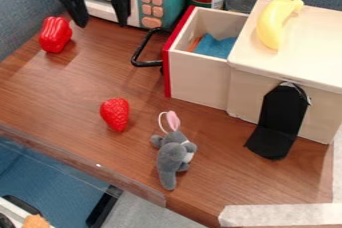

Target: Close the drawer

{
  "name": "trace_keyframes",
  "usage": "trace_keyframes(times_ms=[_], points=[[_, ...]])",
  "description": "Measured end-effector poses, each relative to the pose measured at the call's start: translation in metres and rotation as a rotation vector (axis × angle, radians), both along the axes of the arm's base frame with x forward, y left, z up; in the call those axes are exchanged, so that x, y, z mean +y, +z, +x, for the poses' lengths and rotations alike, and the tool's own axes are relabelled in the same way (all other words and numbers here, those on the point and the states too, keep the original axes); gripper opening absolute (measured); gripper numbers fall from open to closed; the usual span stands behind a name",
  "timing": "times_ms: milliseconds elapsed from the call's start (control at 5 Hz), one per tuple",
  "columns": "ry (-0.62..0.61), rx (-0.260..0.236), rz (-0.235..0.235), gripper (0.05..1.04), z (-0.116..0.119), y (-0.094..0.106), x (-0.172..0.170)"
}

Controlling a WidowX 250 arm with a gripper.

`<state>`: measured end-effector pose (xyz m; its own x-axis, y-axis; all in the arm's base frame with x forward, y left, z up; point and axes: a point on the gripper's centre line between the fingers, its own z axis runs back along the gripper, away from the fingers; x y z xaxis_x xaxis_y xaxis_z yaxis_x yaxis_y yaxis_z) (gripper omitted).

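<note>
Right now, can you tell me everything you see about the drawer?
The drawer is open, sticking out of its pale box toward the picture's left. Its walls are pale and look like wood. Its front panel is bright red, with a black, loop-shaped handle poking out over the brown table. The top is open, so you can peek in: something blue lies inside, with a bit of something orange beside it.
</note>
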<state>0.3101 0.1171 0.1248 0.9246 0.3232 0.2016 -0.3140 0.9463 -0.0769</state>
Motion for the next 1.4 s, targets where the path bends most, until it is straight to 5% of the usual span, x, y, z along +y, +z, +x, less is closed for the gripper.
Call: trace_keyframes(times_ms=[200,800,1000,1400], points=[[-0.010,-0.003,0.031,0.999,0.021,-0.012,0.018],[-0.055,0.118,-0.025,0.999,0.046,-0.087,-0.002],[-0.052,0.136,-0.034,0.964,0.047,-0.095,-0.007],[-0.096,0.101,-0.042,0.379,0.056,-0.095,-0.019]])
